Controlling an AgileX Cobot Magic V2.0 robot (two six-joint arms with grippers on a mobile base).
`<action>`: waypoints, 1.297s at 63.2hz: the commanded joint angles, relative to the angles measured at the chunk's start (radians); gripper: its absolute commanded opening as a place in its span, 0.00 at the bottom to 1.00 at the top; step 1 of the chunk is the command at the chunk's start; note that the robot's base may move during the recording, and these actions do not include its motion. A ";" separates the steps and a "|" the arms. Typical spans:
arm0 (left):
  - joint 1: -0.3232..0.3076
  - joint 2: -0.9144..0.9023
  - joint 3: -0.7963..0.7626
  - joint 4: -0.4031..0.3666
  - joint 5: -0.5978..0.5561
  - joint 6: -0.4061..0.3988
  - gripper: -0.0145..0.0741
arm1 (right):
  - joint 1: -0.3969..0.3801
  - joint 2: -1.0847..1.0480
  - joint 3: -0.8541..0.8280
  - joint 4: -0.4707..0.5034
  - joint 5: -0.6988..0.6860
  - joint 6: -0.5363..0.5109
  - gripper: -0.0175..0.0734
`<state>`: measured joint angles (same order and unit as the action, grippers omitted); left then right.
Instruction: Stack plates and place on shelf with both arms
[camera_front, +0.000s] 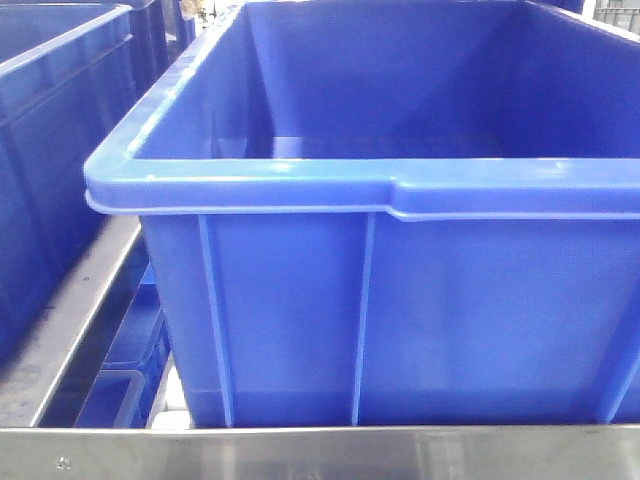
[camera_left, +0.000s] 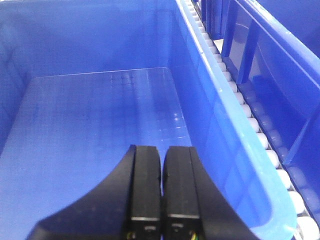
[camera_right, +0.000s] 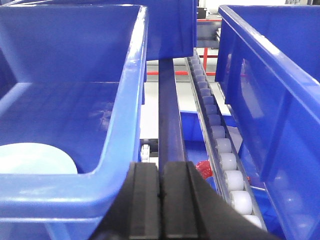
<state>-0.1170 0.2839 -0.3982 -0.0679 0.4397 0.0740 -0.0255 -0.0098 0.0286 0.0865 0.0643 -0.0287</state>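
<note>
A pale bluish-white plate (camera_right: 35, 159) lies on the floor of a large blue crate (camera_right: 75, 100), at that crate's near left in the right wrist view; only part of it shows, and I cannot tell whether it is one plate or two stacked. My right gripper (camera_right: 161, 164) is shut and empty, just outside the crate's near right corner. My left gripper (camera_left: 162, 148) is shut and empty above the bare floor of a blue crate (camera_left: 100, 115). The shelf's grey steel rail (camera_front: 300, 455) runs along the bottom of the front view. Neither gripper shows in the front view.
The big blue crate (camera_front: 400, 180) fills the front view, with a second crate (camera_front: 50, 130) to its left. A track of white rollers (camera_right: 222, 150) runs between crates, also seen in the left wrist view (camera_left: 250, 115). Another blue crate (camera_right: 280, 90) stands right. Something red (camera_right: 204, 169) lies below the rollers.
</note>
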 joint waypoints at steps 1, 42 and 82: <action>-0.008 0.008 -0.031 -0.009 -0.084 -0.005 0.26 | -0.006 -0.022 -0.016 -0.006 -0.064 0.001 0.25; 0.095 -0.198 0.284 -0.007 -0.382 -0.005 0.26 | -0.006 -0.022 -0.016 -0.006 -0.064 0.001 0.25; 0.088 -0.309 0.432 -0.004 -0.432 -0.005 0.26 | -0.006 -0.022 -0.016 -0.006 -0.064 0.001 0.25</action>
<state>-0.0214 -0.0067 0.0066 -0.0679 0.0712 0.0740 -0.0255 -0.0098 0.0286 0.0865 0.0854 -0.0282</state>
